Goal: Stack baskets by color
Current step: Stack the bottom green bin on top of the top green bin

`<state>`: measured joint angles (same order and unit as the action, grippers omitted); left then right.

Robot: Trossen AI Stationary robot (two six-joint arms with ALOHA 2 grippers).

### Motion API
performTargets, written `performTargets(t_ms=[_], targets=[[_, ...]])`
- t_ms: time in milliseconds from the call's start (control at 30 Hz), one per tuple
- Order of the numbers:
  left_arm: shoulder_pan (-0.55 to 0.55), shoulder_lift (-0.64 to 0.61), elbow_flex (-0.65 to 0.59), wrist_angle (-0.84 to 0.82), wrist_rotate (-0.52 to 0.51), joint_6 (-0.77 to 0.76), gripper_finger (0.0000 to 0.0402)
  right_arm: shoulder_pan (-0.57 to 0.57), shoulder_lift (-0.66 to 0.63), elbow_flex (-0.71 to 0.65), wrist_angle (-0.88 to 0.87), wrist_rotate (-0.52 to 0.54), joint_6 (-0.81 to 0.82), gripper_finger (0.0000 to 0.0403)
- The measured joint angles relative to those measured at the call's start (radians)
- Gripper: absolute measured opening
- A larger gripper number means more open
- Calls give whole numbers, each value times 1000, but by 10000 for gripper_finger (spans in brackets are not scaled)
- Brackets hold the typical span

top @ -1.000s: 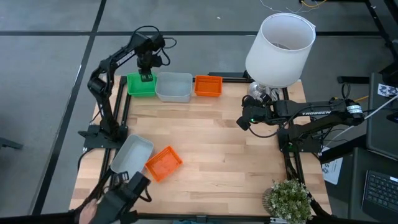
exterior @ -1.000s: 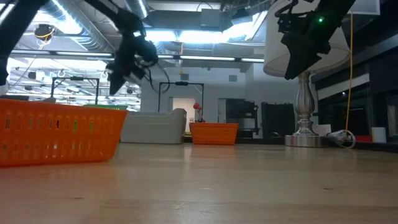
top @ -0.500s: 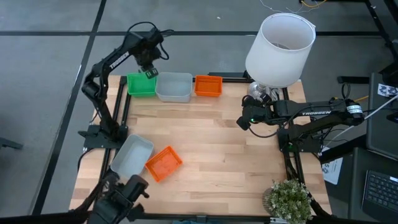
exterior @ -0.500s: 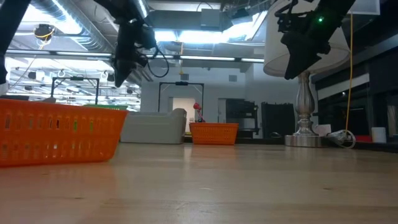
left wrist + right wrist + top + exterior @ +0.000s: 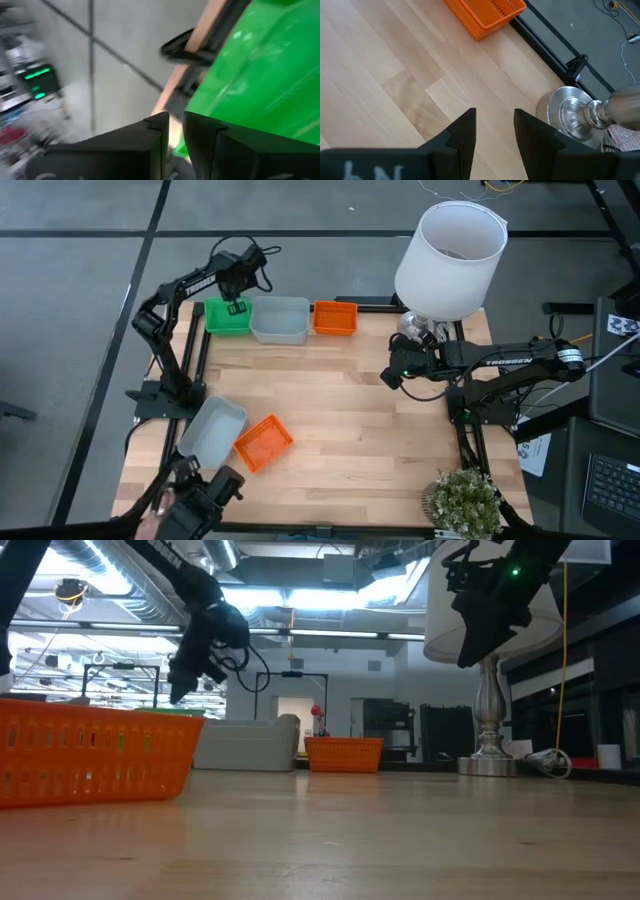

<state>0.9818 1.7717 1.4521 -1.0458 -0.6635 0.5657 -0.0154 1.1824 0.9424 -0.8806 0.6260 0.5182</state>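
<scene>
Along the far edge stand a green basket (image 5: 226, 318), a grey basket (image 5: 280, 320) and an orange basket (image 5: 335, 317), each on its bottom. Another grey basket (image 5: 212, 430) and orange basket (image 5: 263, 443) rest on the table near the left front. My left gripper (image 5: 237, 306) slants down at the green basket's far rim (image 5: 260, 75), its fingers a narrow gap apart (image 5: 176, 131). My right gripper (image 5: 391, 373) hangs open above bare wood right of centre (image 5: 494, 125). My left gripper comes slanting down from the far side at the green basket's far rim (image 5: 179, 148). A sliver of green shows in the narrow gap between the fingers. I cannot tell whether the fingers touch the rim.
A white lampshade (image 5: 450, 255) on a metal base (image 5: 570, 117) stands at the far right corner, and a potted plant (image 5: 465, 502) at the near right. A person's hand (image 5: 155, 515) shows at the near left corner. Bare wood lies across the middle (image 5: 340, 420).
My left gripper first rose and drew toward the far edge, then sank again onto the green basket's far rim, tipping steeper as it went. The baskets have stayed in place. The person's hand at the near left corner has shifted.
</scene>
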Motion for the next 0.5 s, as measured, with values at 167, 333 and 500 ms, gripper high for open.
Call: performTargets(t_ms=[167,333,500], targets=[[-8,-87,5,-63,-33,-76,24,0,0,0,0,0,0,134],[-30,-258,3,-143,91,-283,4,0,0,0,0,0,16,134],[-33,-452,-109,41,92,-235,1,0,0,0,0,0,27,134]])
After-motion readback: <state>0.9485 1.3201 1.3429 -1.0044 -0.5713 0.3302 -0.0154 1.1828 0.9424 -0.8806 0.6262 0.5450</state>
